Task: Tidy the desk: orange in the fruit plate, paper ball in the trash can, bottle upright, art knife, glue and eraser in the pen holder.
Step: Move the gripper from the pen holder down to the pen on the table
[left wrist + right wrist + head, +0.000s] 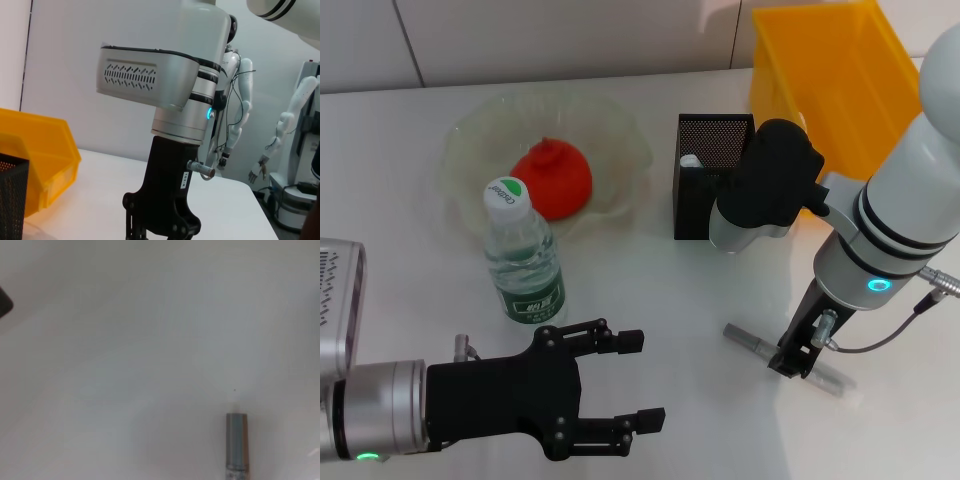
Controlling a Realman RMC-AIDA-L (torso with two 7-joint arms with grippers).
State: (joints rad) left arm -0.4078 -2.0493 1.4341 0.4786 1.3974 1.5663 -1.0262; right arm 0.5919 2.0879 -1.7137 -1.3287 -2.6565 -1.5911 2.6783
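Right claw (795,362) hides the knife's (756,343) middle.

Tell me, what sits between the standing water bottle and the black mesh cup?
Head view: only bare white table lies between the bottle and the pen holder; the fruit plate's rim reaches just behind that gap.

orange (552,178) in fruit plate (470,135), bottle (523,255) before

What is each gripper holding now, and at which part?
The left gripper is open, holding nothing. The right gripper is down on the grey knife; a grip cannot be told.
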